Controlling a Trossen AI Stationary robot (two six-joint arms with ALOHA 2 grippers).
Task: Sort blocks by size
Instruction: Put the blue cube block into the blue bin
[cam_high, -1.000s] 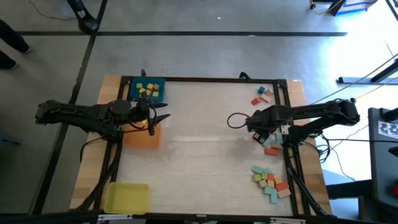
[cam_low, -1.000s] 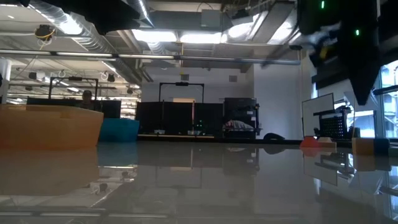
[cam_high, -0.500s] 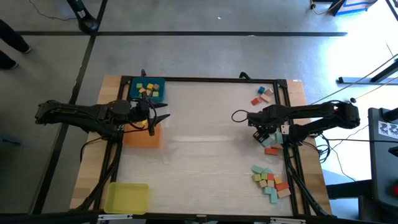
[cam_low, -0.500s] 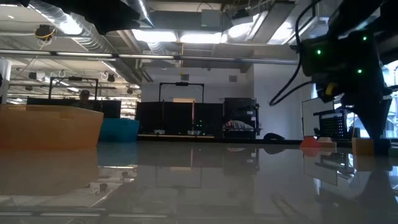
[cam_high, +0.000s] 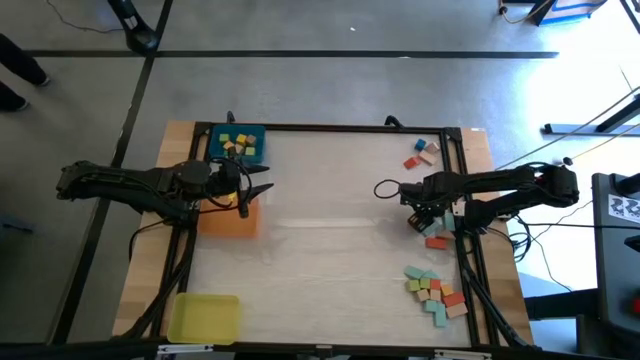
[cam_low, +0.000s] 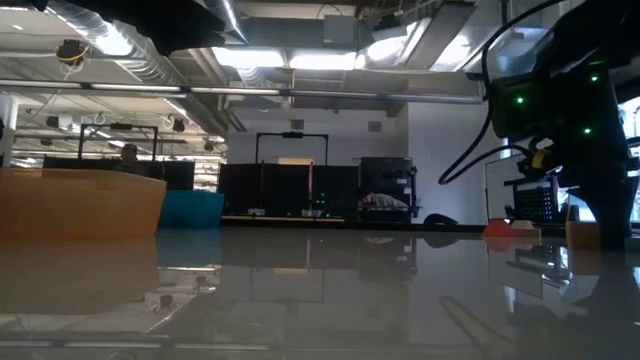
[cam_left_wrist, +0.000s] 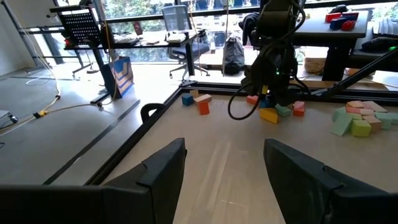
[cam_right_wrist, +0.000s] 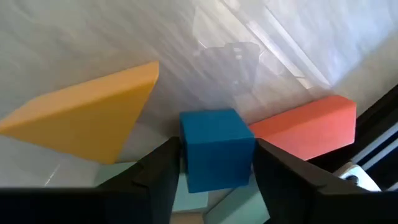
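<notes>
Blue block (cam_right_wrist: 216, 147) sits between the right gripper's (cam_right_wrist: 214, 163) spread jaws; left gripper's (cam_left_wrist: 224, 163) jaws spread.

1. The table (cam_high: 330, 250) carries three trays down its left side: one tray (cam_high: 238, 143) at the far left corner with blocks in it; a second tray (cam_high: 230, 219) just nearer; a third tray (cam_high: 204, 318) at the near left corner.
2. The left gripper (cam_high: 262, 192) hangs over the second tray's far edge.
3. The right gripper (cam_right_wrist: 214, 163) sits low at the right side, a cube (cam_right_wrist: 216, 155) between its fingers; a wedge-like block (cam_right_wrist: 84, 127) beside it; a bar (cam_right_wrist: 306, 127) on its other side.
4. A small group (cam_high: 421, 153) lies far right; a pile (cam_high: 436, 290) near right.
</notes>
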